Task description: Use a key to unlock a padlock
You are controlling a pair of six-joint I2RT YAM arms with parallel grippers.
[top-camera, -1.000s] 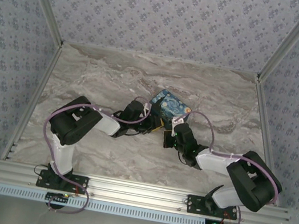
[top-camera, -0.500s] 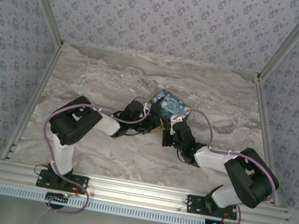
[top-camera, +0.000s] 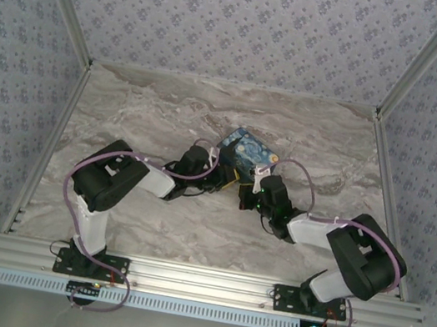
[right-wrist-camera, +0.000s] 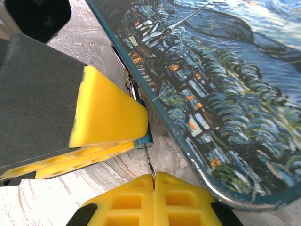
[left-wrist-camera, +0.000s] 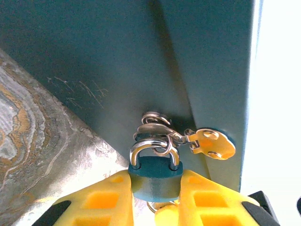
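One padlock (left-wrist-camera: 155,176) here: smooth matte blue body, thin shiny steel shackle, hanging off the latch on the teal side of the box (left-wrist-camera: 117,56), down by the marble-look table (left-wrist-camera: 37,155). The shackle is looping through a couple of little wire rings next to one brass plate (left-wrist-camera: 211,143) with two rivets. The left gripper (left-wrist-camera: 155,200) is squeezing the lock body between its two chunky yellow plastic fingers (left-wrist-camera: 101,200), which have a waffle-grid surface.

The right gripper (right-wrist-camera: 154,186) is pinching its two yellow fingers tight together on the key (right-wrist-camera: 149,162), a single thin dark metal sliver poking out toward the bottom of the blue body. It's reaching the lock, but I can't tell if it's actually in the keyhole. The glossy painted lid is sitting just beside them.

Compared with a second ago, from the top view the right arm is swinging its wrist in closer to the box and the left gripper, while the left arm is basically staying put.
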